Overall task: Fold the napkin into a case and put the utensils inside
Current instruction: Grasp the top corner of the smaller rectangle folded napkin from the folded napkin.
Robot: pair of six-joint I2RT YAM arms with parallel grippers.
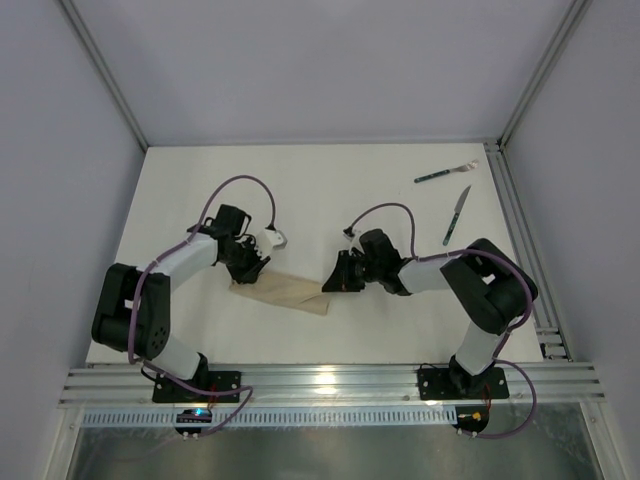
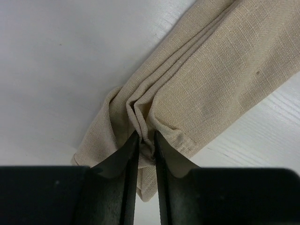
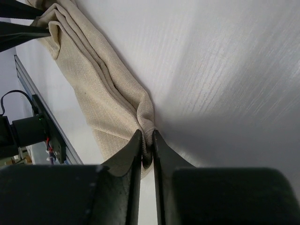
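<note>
White table (image 1: 300,190); napkin (image 1: 285,292) lies mid-table as a narrow folded strip. Your left gripper (image 1: 248,268) is clenched on its left end, your right gripper (image 1: 330,283) pinches the right end. Let go with the right gripper and move it left along the napkin; keep the left gripper in place, so the layers don't slip. Far right, fork (image 1: 445,173) and knife (image 1: 457,215) lie untouched.

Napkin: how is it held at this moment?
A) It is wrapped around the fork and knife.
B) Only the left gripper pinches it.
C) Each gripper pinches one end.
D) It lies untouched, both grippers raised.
C: the left gripper is shut on one end of the napkin and the right gripper on the other, as each wrist view shows; the fork and knife lie apart near the far right corner.
</note>
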